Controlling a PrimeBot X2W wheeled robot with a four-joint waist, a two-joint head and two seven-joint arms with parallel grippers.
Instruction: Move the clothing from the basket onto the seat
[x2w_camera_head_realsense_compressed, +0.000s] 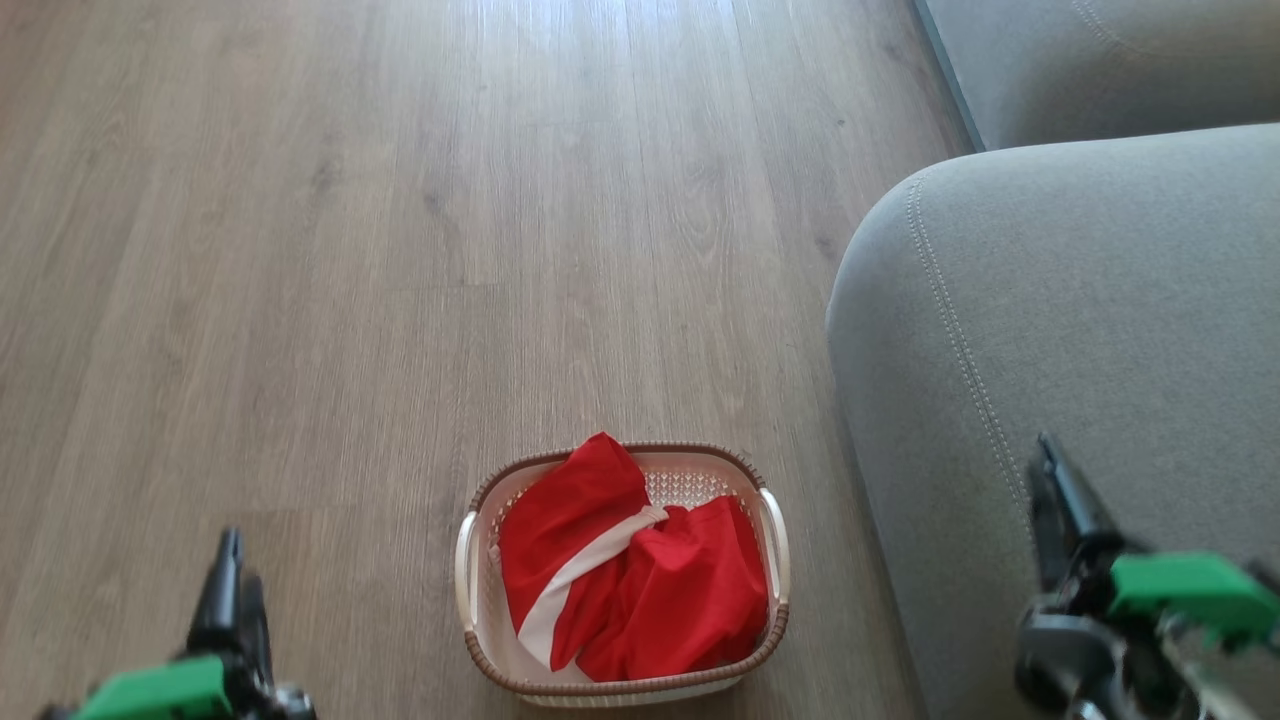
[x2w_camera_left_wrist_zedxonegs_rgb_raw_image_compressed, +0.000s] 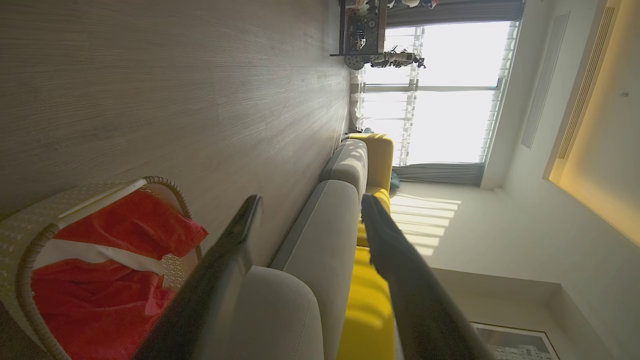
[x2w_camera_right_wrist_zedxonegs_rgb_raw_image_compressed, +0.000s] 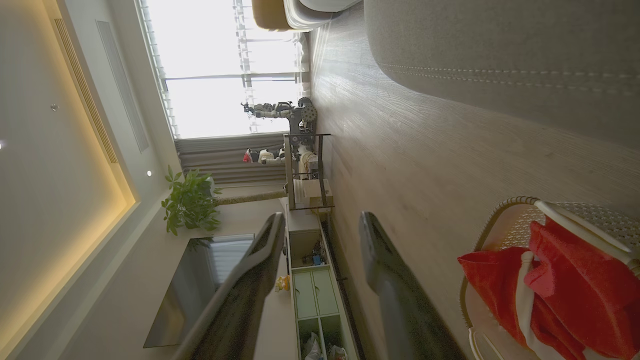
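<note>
Clothing: two bright red soft fabric garments (x2w_camera_head_realsense_compressed: 630, 570), one crossed by a white band, heaped inside the basket at lower centre of the head view.
Basket: small cream perforated plastic basket with a brown woven-look rim (x2w_camera_head_realsense_compressed: 620, 689), standing on the pale wood-plank floor (x2w_camera_head_realsense_compressed: 400, 250), just beside the seat.
Seat: large grey upholstered sofa cushion with a stitched seam (x2w_camera_head_realsense_compressed: 1080, 300), right side of the frame.
Left gripper (x2w_camera_left_wrist_zedxonegs_rgb_raw_image_compressed: 311, 201): lower left of the head view, its two long dark fingers spread apart.
Right gripper (x2w_camera_right_wrist_zedxonegs_rgb_raw_image_compressed: 321, 218): lower right of the head view, in front of the cushion, its jaws likewise apart.

the basket (x2w_camera_head_realsense_compressed: 775, 545) stands open-topped on the bare wooden floor (x2w_camera_head_realsense_compressed: 350, 250) with nothing over it, so the heaped red clothing (x2w_camera_head_realsense_compressed: 640, 580) lies clear from straight above. floor to its left and beyond is open. to its right the seat (x2w_camera_head_realsense_compressed: 1080, 300) rises close beside — just a narrow strip of floor between — and its rounded grey edge walls that side.
</note>
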